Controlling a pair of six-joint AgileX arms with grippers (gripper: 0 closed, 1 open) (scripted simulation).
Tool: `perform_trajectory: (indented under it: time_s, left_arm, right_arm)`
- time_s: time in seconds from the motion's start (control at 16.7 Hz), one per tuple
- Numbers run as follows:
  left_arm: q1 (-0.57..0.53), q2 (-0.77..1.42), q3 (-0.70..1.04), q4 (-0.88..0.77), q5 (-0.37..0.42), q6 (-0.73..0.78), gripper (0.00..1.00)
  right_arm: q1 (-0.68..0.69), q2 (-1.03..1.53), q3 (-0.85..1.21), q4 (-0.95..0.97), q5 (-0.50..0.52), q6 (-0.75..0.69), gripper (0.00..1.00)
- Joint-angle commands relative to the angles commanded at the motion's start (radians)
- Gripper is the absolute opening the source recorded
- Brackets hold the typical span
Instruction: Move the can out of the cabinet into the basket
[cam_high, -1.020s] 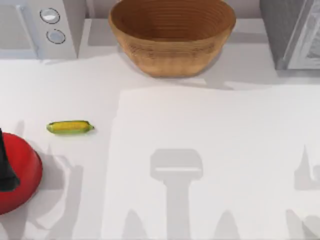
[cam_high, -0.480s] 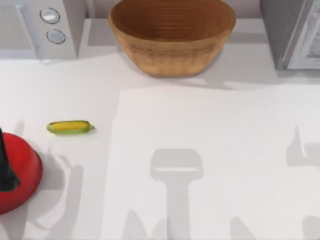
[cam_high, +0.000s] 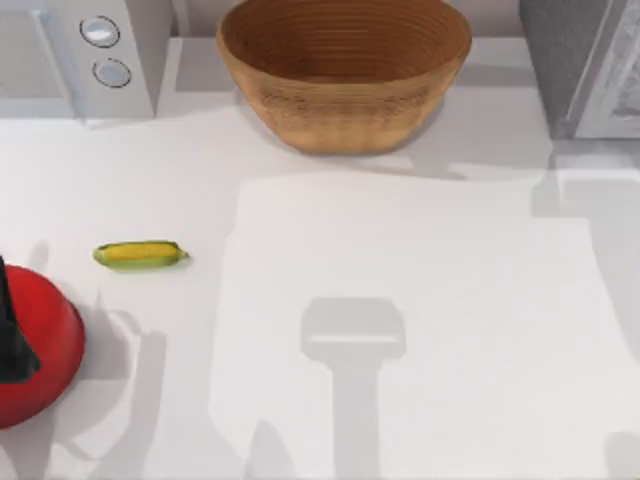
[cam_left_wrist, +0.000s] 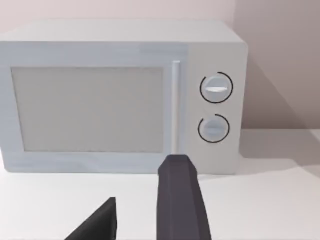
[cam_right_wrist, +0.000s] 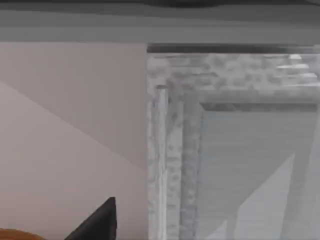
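One basket (cam_high: 345, 70) stands at the far middle of the table (cam_high: 420, 300), and one cabinet (cam_high: 585, 65) stands at the far right corner. Its pale framed door (cam_right_wrist: 235, 150) is close in front of the right wrist camera, and I cannot tell what lies behind it, the can included. One microwave (cam_high: 80, 55) with two round knobs (cam_left_wrist: 216, 88) sits far left. One corn cob (cam_high: 140, 254) lies at the left, apart from the one red pot (cam_high: 35, 350) at the near left edge.

The left gripper (cam_left_wrist: 142, 215) points at the microwave with its two dark fingers (cam_left_wrist: 182, 200) apart, so it seems open. The right gripper (cam_right_wrist: 100, 222) is up by the cabinet door; I cannot tell whether it is open or closed.

Since a second ago the basket, corn cob and pot have kept their places. The thin pointed shadows at the right edge of the table have given way to one broad shadow just below the cabinet.
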Motion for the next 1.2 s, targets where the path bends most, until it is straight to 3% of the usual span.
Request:
perform_trajectory:
  time_s: [0.48, 1.2]
  left_arm:
    - [0.000, 0.000, 0.000, 0.000, 0.000, 0.000, 1.00]
    - [0.000, 0.000, 0.000, 0.000, 0.000, 0.000, 1.00]
  right_arm:
    - [0.058, 0.417, 0.573, -0.132, 0.061, 0.006, 1.00]
    - [0.039, 0.538, 0.698, -0.129, 0.051, 0.005, 1.00]
